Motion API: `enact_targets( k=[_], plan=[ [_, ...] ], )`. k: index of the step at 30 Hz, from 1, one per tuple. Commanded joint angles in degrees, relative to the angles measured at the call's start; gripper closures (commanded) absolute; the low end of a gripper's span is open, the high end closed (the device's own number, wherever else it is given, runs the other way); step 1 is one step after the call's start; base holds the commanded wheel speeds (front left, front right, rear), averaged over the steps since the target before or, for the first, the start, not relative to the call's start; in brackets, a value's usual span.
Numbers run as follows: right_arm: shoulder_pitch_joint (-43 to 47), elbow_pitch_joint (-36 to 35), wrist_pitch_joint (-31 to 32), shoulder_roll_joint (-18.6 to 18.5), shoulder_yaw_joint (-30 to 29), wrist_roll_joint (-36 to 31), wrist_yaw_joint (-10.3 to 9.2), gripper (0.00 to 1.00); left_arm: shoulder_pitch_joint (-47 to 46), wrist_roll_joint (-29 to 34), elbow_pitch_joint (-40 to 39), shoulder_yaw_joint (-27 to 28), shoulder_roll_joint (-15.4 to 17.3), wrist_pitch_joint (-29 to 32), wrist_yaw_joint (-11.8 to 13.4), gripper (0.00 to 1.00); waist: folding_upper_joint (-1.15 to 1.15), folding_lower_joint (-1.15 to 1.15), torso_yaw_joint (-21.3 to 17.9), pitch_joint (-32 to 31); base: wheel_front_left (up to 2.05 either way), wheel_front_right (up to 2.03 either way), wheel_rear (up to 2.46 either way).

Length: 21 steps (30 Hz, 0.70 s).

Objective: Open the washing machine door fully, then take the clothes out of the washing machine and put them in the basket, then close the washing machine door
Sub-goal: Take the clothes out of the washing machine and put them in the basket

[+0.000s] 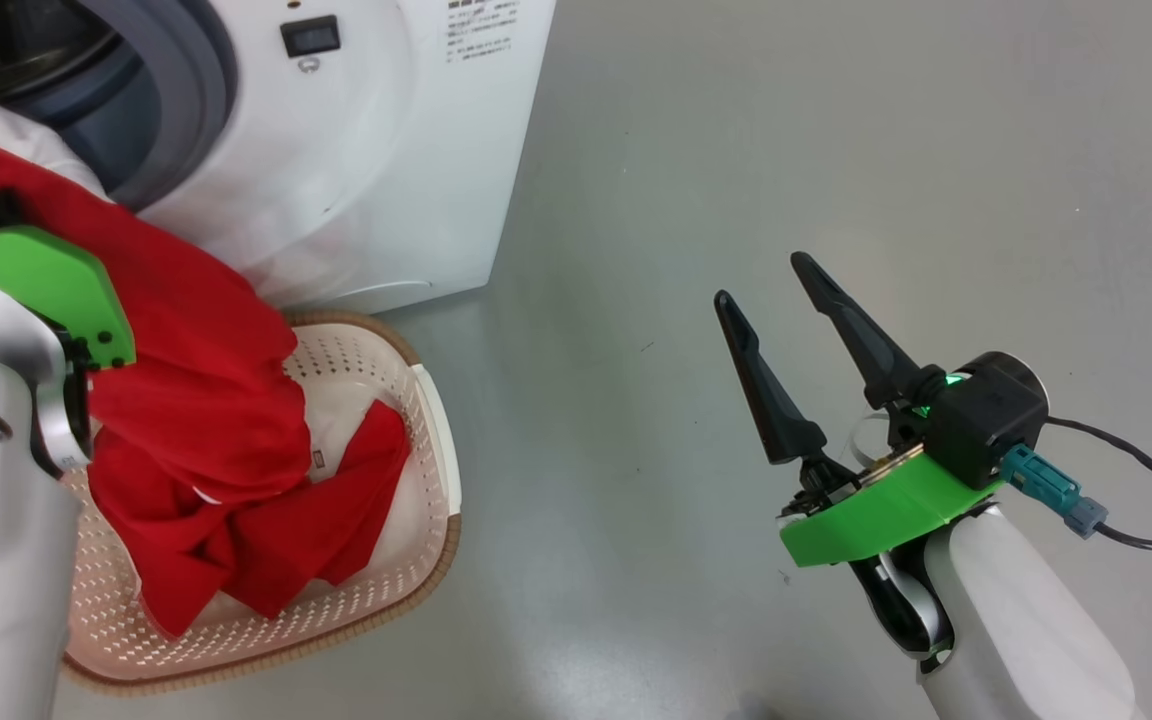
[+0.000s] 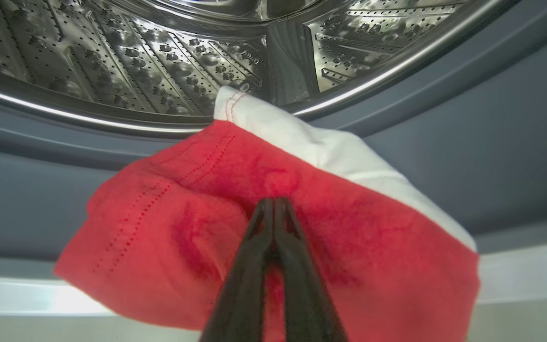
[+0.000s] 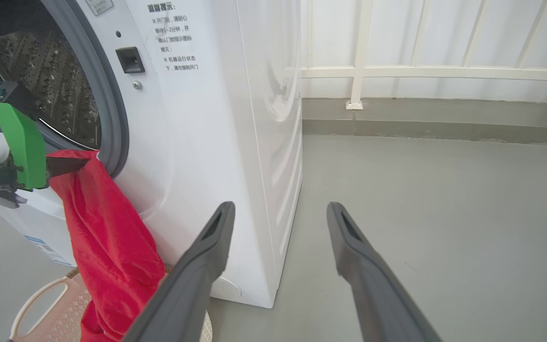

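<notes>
Head view — clothes [image 1: 206, 400] apparently over basket [image 1: 376, 350]

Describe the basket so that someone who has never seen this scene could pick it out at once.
Find the white front-loading washing machine standing on the grey floor. On the floor right in front of it sits the basket, with red clothes hanging down into it. It is the one cream, hole-dotted plastic tub with a brown woven-look rim.

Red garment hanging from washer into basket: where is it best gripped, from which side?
The top fold of the garment at the grey ring, from the front: it is bunched thick there, while the rest hangs loose into the basket. The left gripper is shut on it.
</notes>
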Motion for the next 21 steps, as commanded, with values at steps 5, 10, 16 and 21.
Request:
enact_targets(
  k=[5,10,16,21],
  plan=[
    [-0.4,-1.2,-0.4,0.3,0.9,0.7,0.02,0.0,-1.3,-0.4,-1.5,0.9,3.2,-0.3,-0.8,1.0,0.0,0.0,0.1,0.1,0.0,0.0,0.0],
    [-0.3,-1.1,-0.4,0.3,0.7,0.7,0.02,0.0,-1.2,-0.6,-3.1,0.8,3.2,-2.2,-0.8,1.0,0.0,0.0,0.4,-0.2,0.0,0.0,0.0],
    [-0.1,-1.1,-0.4,0.4,0.3,0.6,0.02,0.0,-0.1,-1.2,-5.6,0.9,2.9,-5.3,-0.7,1.0,0.0,0.0,1.0,-0.6,0.0,0.0,0.0],
    [0.1,-1.2,-0.4,0.4,0.0,0.4,0.02,0.0,1.7,-1.7,-9.0,1.0,2.7,-7.9,-0.7,1.0,0.0,0.0,1.8,-0.8,0.0,0.0,0.0]
  ],
)
